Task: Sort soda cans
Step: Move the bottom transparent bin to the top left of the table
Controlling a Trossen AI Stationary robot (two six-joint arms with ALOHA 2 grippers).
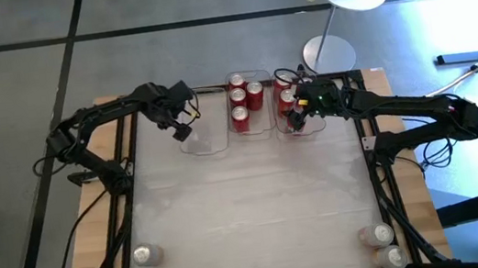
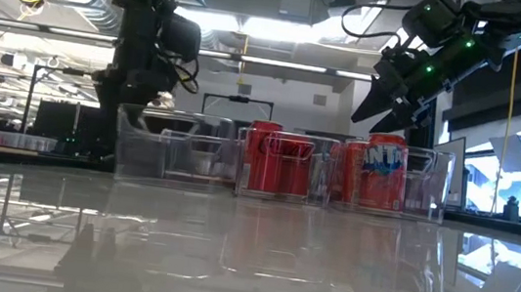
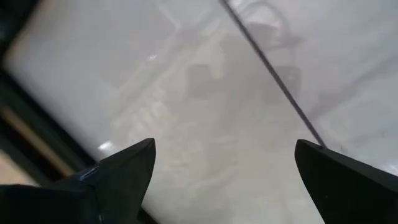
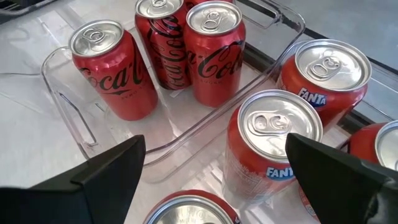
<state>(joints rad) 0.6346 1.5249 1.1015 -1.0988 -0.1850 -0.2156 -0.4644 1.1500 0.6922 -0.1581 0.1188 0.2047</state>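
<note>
My right gripper (image 4: 214,180) hangs with its fingers spread wide and nothing between them, right over the right-hand bin (image 1: 313,130). Directly beneath it stand the Fanta cans (image 4: 270,149), upright and close together, four of them as far as I can count. Just past them, in the middle bin (image 4: 68,112), four Coca-Cola cans (image 4: 214,53) stand upright in a tight cluster. I judge both of these groups already sorted.

My left gripper (image 3: 217,180) is also wide open and holding nothing. Below it lies only the floor of the left-hand bin (image 1: 208,143), which looks to have no can in it yet.

Farthest from both grippers, at the table's (image 1: 258,205) opposite edge, the unsorted ones wait: two silver-topped cans (image 1: 141,267) on my left arm's side and two more cans (image 1: 382,247) on my right arm's side. I cannot read their labels. By my count roughly two thirds of the job is done, with these four left to fetch, probably for the bare bin.
</note>
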